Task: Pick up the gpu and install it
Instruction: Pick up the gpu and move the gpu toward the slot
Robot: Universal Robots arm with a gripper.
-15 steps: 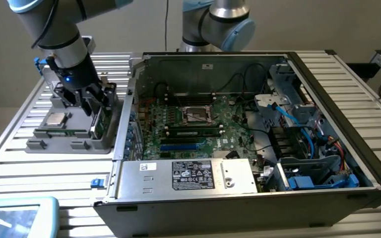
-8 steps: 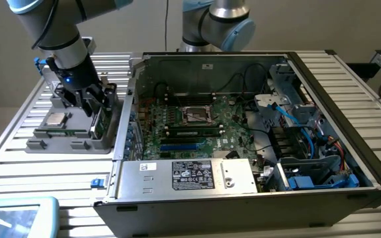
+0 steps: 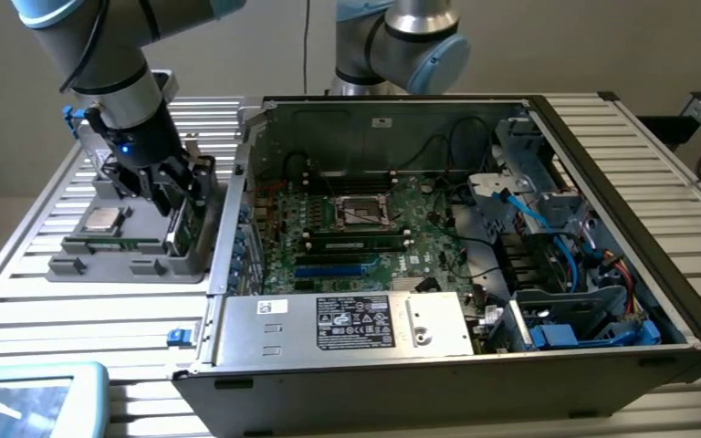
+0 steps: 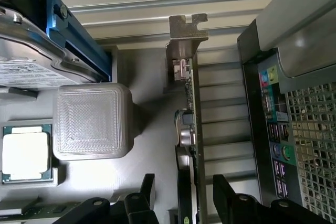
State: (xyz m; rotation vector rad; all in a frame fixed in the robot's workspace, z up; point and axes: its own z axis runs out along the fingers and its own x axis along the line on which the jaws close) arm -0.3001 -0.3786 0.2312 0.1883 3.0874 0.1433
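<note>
The gpu [image 3: 183,228] stands on its long edge in a slot of the grey parts tray [image 3: 120,269], at the exterior view's left of the open computer case [image 3: 594,182]. In the wrist view the gpu [image 4: 188,103] appears edge-on, a thin green board with its silver end bracket [image 4: 186,32] at the far end. My gripper [image 3: 172,193] hangs low over the card and is open. Its two black fingers [image 4: 144,195] straddle the card's near end without pressing on it, so the gripper [image 4: 184,198] holds nothing.
The tray also carries a processor chip [image 4: 25,153], a silvery drive [image 4: 26,56] in a blue frame, a memory stick [image 3: 113,245] and a grey block [image 4: 92,121]. Inside the case lie the motherboard [image 3: 363,228] and power supply [image 3: 344,321]. A second arm [image 3: 400,46] stands behind.
</note>
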